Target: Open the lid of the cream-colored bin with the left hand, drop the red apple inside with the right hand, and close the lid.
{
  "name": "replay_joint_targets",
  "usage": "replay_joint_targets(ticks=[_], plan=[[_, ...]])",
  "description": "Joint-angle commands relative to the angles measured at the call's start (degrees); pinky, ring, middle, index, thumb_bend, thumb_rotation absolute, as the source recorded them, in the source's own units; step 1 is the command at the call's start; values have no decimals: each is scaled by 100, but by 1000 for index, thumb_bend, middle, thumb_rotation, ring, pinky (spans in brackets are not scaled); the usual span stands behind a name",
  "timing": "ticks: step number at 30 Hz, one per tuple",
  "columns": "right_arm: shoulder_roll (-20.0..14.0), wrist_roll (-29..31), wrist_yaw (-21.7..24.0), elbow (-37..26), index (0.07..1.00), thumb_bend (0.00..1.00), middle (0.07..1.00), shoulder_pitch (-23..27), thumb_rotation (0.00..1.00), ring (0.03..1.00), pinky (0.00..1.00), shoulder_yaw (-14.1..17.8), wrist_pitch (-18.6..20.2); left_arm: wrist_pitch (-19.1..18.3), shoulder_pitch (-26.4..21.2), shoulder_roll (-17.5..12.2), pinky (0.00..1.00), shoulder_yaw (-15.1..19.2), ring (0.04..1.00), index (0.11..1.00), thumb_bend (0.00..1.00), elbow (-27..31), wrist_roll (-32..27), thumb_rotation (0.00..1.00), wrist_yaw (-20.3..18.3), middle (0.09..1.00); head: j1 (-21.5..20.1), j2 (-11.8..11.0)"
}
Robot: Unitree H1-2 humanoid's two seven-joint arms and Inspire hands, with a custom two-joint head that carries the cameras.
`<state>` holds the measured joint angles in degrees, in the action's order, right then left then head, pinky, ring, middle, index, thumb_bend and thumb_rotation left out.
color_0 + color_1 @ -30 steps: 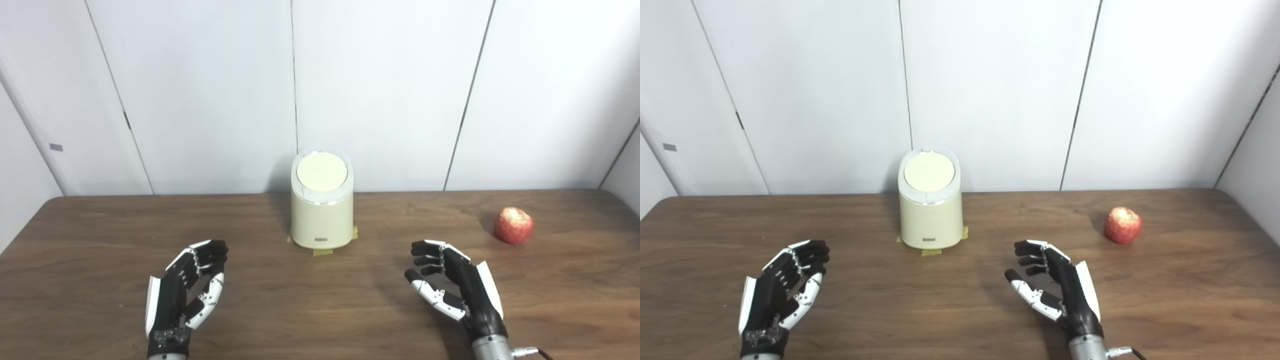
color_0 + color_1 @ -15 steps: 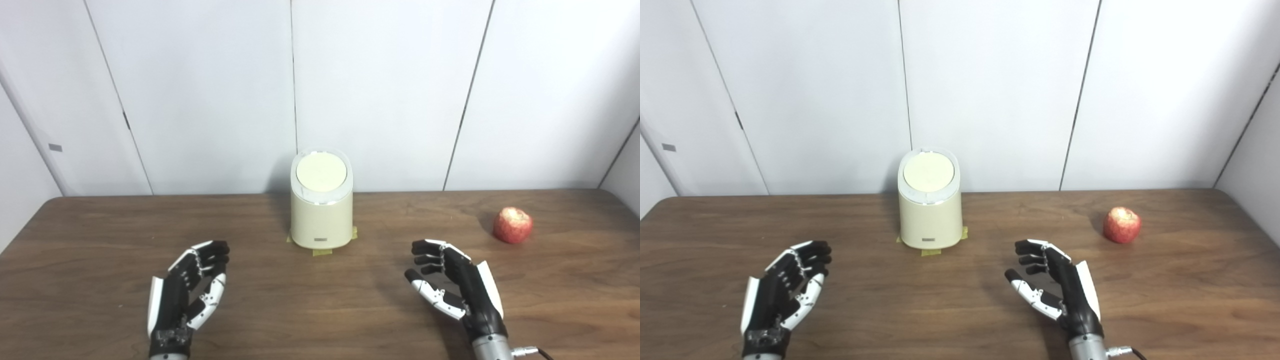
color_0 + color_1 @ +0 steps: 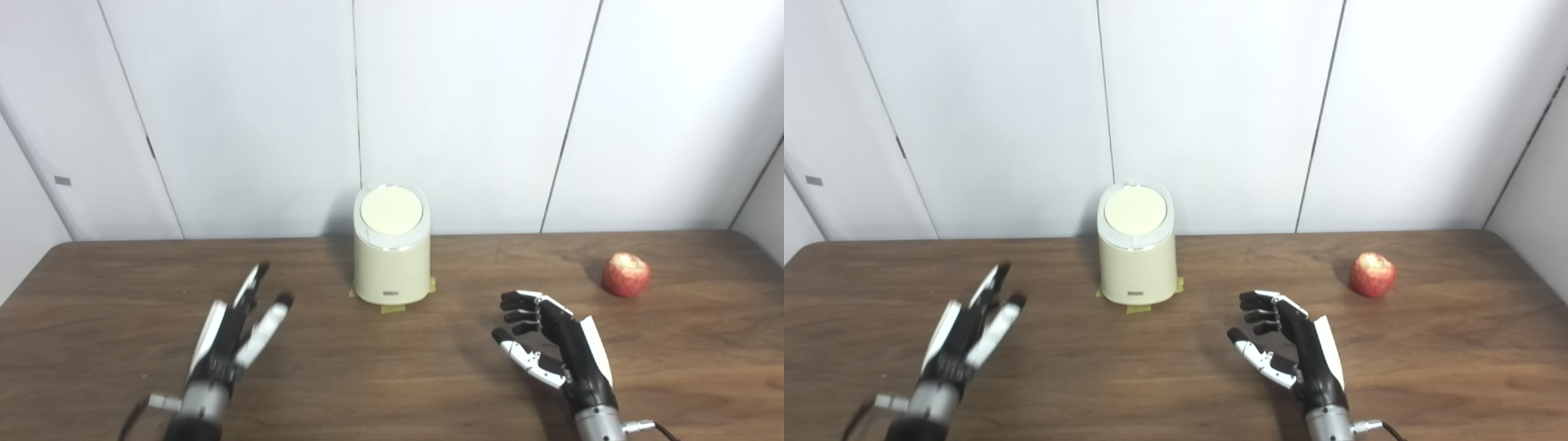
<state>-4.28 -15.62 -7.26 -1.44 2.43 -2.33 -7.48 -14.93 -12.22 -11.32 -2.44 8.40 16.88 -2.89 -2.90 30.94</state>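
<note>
The cream-colored bin (image 3: 392,266) stands at the back middle of the wooden table (image 3: 380,380), its round lid (image 3: 391,210) down. The red apple (image 3: 625,275) lies at the back right, apart from both hands. My left hand (image 3: 236,334) is raised over the table to the front left of the bin, fingers stretched out and apart, holding nothing. My right hand (image 3: 554,352) is over the table to the front right of the bin, fingers loosely curled and apart, empty.
Yellow tape (image 3: 392,308) marks the bin's foot. A white panelled wall (image 3: 465,110) rises right behind the table. The table's right edge (image 3: 765,251) runs well to the right of the apple.
My left hand has moved forward toward the bin and straightened its fingers. My right hand has stayed in place. The view has shifted slightly.
</note>
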Motion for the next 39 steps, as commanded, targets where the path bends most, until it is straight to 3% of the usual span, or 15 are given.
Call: replay_joint_targets(ticks=[1,12,21,26,32,39], plan=[[66,22,-56,95,657,275,664,80,256,634,553,-30,-320,-122,-507,-57,997,-63,1000,1000,805,64,154,958,-31,1000,-4,9],[127,47,-55,66,655,280,668,59,246,636,560,-33,-241,-1169,-1974,-155,1000,-562,1000,1000,829,-592,836,1000,-369,1000,-13,13],[167,42,-18,-66,657,270,672,0,206,642,568,-61,-141,-1196,-2873,94,1000,-822,1000,1000,847,-1658,1593,944,-628,1000,-86,46],[165,-1,-23,-119,656,276,667,-45,214,642,566,-75,-144,-1194,-3242,297,1000,-938,1000,1000,831,-2250,1763,918,-496,1000,-122,59],[196,-44,-26,-186,657,270,669,-77,197,638,556,-73,-64,-1187,-3697,344,1000,-1285,1000,1000,836,-3022,1994,962,-410,1000,-149,90],[240,-80,-42,-199,656,277,670,-84,220,639,559,-86,-61,-1152,-3934,424,1000,-1496,1000,1000,814,-3452,2003,916,-293,1000,-185,106]])
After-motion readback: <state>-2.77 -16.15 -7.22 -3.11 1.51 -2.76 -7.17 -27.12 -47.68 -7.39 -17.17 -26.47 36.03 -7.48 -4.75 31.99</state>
